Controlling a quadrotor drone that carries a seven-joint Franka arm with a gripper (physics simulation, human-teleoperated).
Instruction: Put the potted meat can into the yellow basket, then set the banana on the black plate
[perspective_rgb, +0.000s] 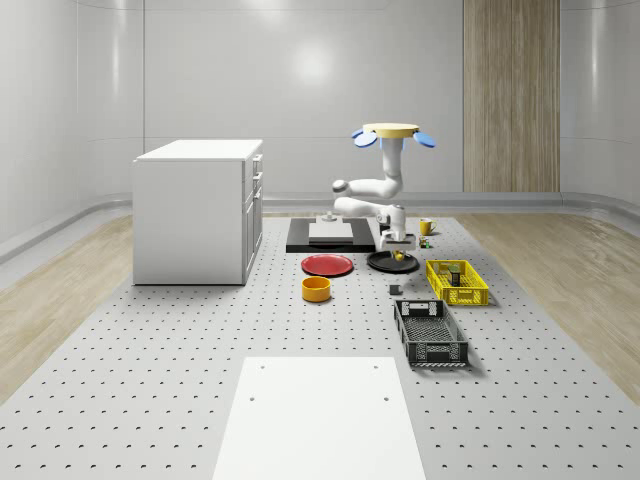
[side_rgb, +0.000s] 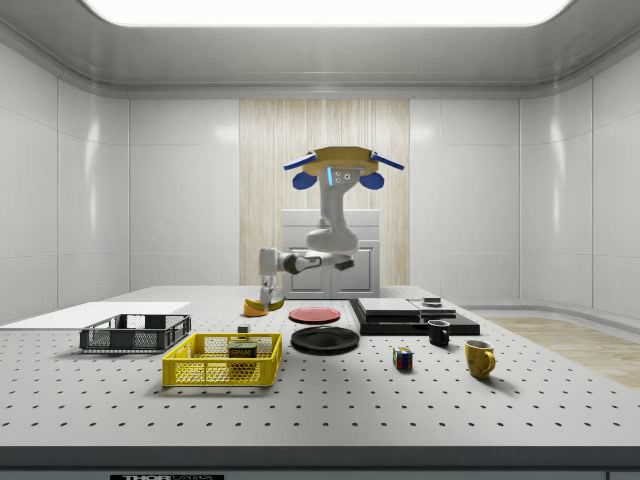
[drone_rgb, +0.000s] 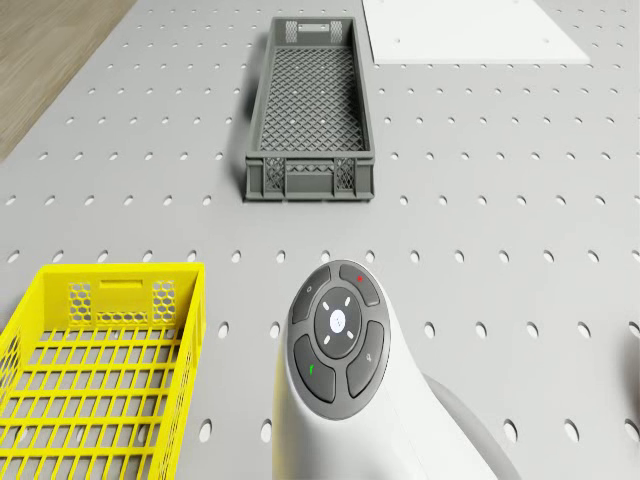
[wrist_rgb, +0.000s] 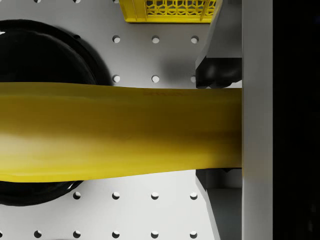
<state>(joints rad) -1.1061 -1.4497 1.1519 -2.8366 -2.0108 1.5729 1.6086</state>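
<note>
My gripper (perspective_rgb: 397, 246) is shut on the yellow banana (wrist_rgb: 120, 130), which lies crosswise between the fingers (wrist_rgb: 220, 70). In the wrist view the banana reaches out over the black plate (wrist_rgb: 45, 55), while the fingers sit just off its rim on the yellow basket's (wrist_rgb: 170, 11) side. The side view puts the gripper (side_rgb: 266, 296) a little above the table, beside the black plate (side_rgb: 325, 340). The potted meat can (side_rgb: 242, 350) stands inside the yellow basket (side_rgb: 215, 372). The drone (perspective_rgb: 392, 133) hovers high over the table behind the black plate (perspective_rgb: 392, 266).
A red plate (perspective_rgb: 327, 265) and an orange bowl (perspective_rgb: 316, 289) lie toward the whole-scene view's left of the black plate. A dark grey crate (perspective_rgb: 430, 333) sits in front of the basket. A black platform (perspective_rgb: 325, 235), yellow mug (perspective_rgb: 426, 227), small cube (side_rgb: 402, 359) and white cabinet (perspective_rgb: 200, 210) stand farther back.
</note>
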